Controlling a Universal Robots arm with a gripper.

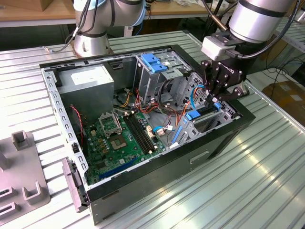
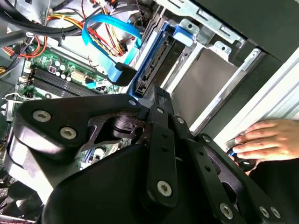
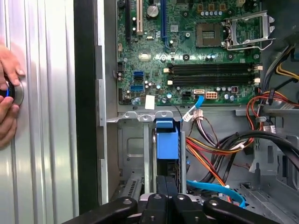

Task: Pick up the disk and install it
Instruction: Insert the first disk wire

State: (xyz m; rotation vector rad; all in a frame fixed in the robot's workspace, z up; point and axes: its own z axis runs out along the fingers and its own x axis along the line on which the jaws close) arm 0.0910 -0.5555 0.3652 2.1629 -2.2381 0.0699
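The disk [image 1: 193,116] stands on edge in the drive bay at the open computer case's [image 1: 157,179] corner on the exterior view's right. Its bright blue carrier end [image 3: 167,140] faces the motherboard, and its blue rail and dark body [image 2: 154,58] run down into the metal slot. My gripper [image 1: 215,102] hangs right over the disk's other end. In the first wrist view the two fingers [image 3: 162,186] lie pressed together, with their tips at the disk's end. I cannot tell whether anything thin is pinched between them.
A person's hand [image 3: 7,93] rests on a round black knob on the ribbed table beside the case. Loose blue cables [image 3: 215,189] and orange wires cross next to the bay. A tall metal cage with a blue tab [image 1: 155,62] stands behind it. A grey fixture [image 1: 19,176] sits at the exterior view's left.
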